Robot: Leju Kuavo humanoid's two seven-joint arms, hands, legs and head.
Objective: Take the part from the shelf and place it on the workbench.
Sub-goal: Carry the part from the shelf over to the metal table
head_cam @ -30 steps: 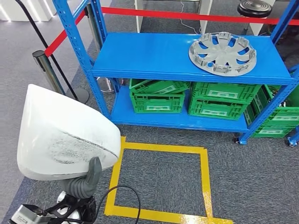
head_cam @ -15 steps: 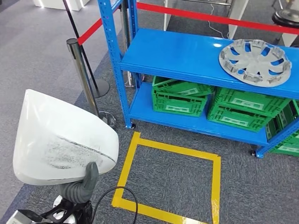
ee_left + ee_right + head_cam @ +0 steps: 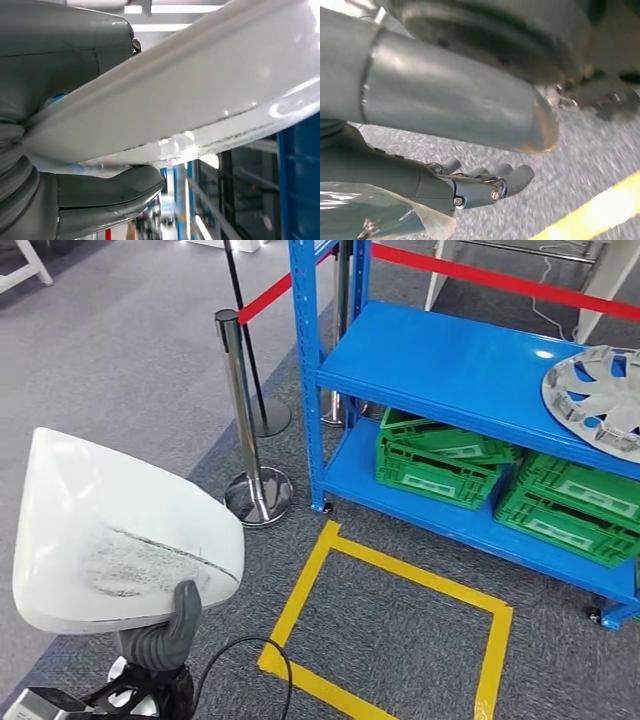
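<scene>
A large white curved shell part with grey scuff marks sits at the lower left of the head view. My left hand holds it from below, the grey thumb pressed against its lower edge. In the left wrist view the white part runs across the picture, clamped between the thick thumb and the rest of the left hand. My right hand hangs over grey carpet with its dark fingers stretched out and nothing in them.
A blue shelf stands ahead on the right, with a grey hubcap on top and green crates below. A chrome stanchion with a red belt stands left of it. Yellow tape marks the carpet. A black cable loops near my arm.
The whole picture has shifted: the shelf and tape have slid to the right, so the camera has turned left. The white part stays in my left hand.
</scene>
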